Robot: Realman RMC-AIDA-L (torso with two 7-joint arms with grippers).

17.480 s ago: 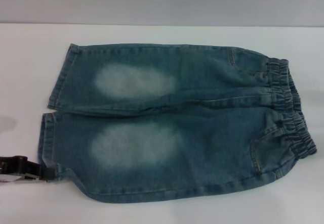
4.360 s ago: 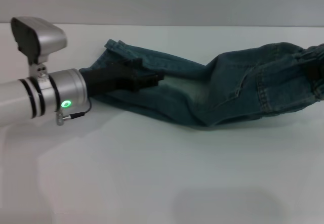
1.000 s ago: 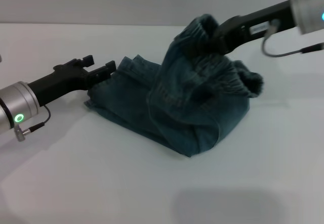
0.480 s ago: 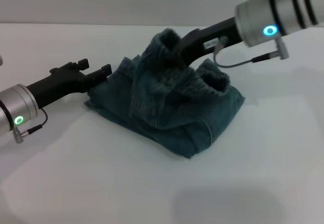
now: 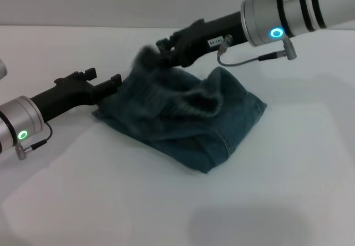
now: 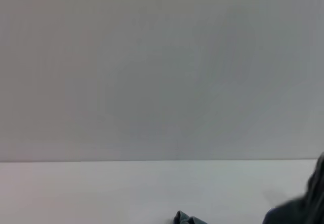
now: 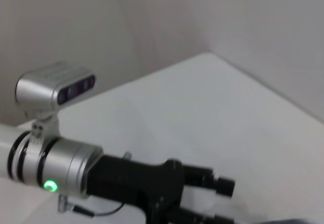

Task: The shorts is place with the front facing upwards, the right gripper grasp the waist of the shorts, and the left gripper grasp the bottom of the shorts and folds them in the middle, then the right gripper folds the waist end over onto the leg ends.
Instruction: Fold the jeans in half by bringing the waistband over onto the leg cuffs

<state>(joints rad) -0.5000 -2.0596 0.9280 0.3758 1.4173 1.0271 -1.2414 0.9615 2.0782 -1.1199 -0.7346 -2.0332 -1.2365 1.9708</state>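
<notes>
Blue denim shorts (image 5: 183, 118) bunched in a folded heap on white table (image 5: 288, 190), roughly mid-table, slightly toward the far edge. Near corner of heap a flat doubled layer with a stitched seam showing; upper part rumpled and raised. Right gripper (image 5: 162, 51) reaching in from the right side over the heap, black fingers opening at the waist of the shorts (image 5: 145, 57), letting go of that gathered band above the left part of the pile; fabric there motion-smeared, detail unclear. White printed label visible on the black gripper body; blue light on the silver wrist behind it, thin cable looping below. Rest of waist ruffle draped across top of the pile, right of those fingertips. Left gripper (image 5: 102, 82) low at the left edge of the heap, fingertips right against the denim where the leg ends (image 5: 111, 110) lie; fingers appear parted, holding nothing that can be made out. Green light on its wrist, near left edge of head view. Left wrist view: mostly blank wall and far table surface, only a small scrap of shorts (image 6: 188, 218) at the lower margin and a dark shape at the corner, unidentifiable. Right wrist view: left gripper (image 7: 223, 204) seen from across the table, black body, silver wrist, green light, camera housing on top; fingers look spread apart.
</notes>
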